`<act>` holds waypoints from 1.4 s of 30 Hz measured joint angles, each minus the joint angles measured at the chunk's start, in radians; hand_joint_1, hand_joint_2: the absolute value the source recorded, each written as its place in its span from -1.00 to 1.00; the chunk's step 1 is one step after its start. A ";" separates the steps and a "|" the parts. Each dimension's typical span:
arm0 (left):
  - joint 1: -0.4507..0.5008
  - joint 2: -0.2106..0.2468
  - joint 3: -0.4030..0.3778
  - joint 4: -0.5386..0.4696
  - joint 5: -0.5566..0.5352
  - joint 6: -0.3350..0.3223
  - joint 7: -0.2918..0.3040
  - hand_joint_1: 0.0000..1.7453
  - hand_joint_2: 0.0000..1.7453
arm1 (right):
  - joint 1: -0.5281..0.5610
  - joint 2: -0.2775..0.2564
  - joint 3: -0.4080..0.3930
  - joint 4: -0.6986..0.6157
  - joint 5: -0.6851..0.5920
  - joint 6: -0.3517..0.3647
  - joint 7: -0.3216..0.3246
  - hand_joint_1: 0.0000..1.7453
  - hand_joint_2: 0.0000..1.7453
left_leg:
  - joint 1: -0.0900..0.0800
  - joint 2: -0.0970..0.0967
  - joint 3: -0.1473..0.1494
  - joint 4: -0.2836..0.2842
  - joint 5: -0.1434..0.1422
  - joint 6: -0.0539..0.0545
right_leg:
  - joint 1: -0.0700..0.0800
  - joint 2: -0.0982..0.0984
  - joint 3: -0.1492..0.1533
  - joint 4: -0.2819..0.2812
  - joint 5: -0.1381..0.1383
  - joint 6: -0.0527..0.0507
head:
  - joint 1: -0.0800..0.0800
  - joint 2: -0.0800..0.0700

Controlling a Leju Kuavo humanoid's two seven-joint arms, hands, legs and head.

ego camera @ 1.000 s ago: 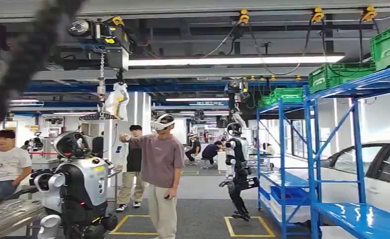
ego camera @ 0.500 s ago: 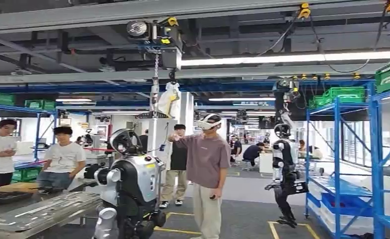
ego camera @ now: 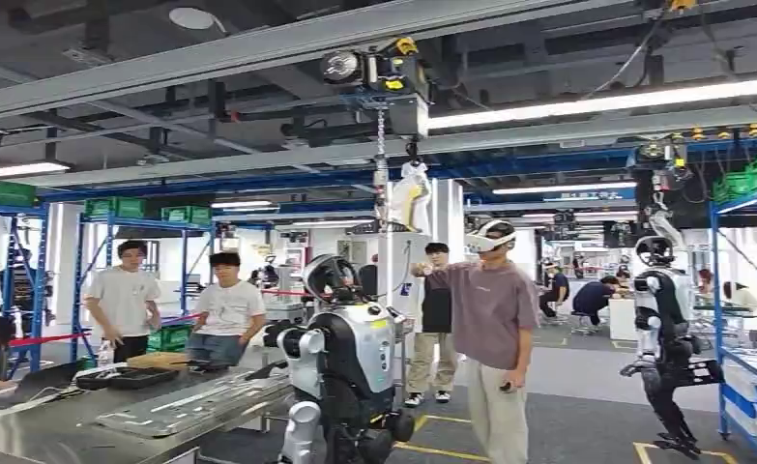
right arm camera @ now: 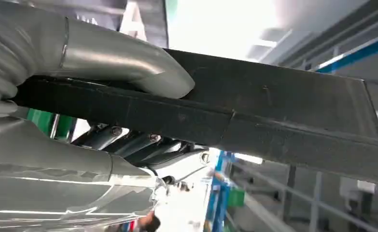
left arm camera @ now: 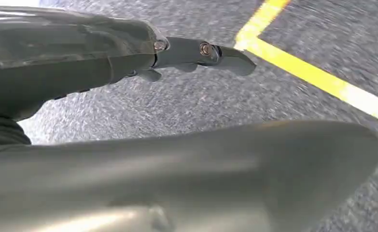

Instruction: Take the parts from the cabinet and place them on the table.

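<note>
A: How's the light?
B: Bright; ceiling strip lights (ego camera: 606,100) glare white, and the bench (ego camera: 113,425) shines.
A: Sharpness?
B: The floor (left arm camera: 177,101) smears with motion blur; the right wrist view's background blows out.

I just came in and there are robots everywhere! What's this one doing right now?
The robot is carrying a long dark part in its right hand, with its thumb pressed over the top. Its left hand hangs over the grey floor by a yellow line, and it holds nothing. Ahead is a metal table with trays, another robot beside it, and a person wearing a headset. The part isn't on the table yet.
</note>
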 joint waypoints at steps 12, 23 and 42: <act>-0.005 0.000 0.002 0.000 0.000 0.003 0.005 -1.00 1.00 | 0.020 -0.008 0.003 0.001 0.004 -0.001 -0.010 1.00 1.00 | -0.027 -0.037 0.066 -0.136 0.032 0.071 | -0.003 0.063 -0.137 0.334 -0.179 0.037 | 0.000 0.000; 0.005 -0.009 0.003 0.002 0.000 0.001 0.007 -1.00 1.00 | 0.019 -0.007 0.008 0.000 0.004 -0.001 -0.011 1.00 1.00 | -0.034 -0.100 0.054 -0.123 0.024 0.048 | 0.009 0.101 -0.013 -0.005 0.017 -0.011 | 0.000 0.000; -0.002 -0.002 0.004 0.002 -0.002 -0.007 0.010 -1.00 1.00 | 0.025 -0.004 0.010 0.001 -0.003 0.011 -0.013 1.00 1.00 | -0.026 -0.035 0.066 -0.131 0.030 0.071 | 0.001 0.060 -0.139 0.315 -0.166 0.036 | 0.000 0.000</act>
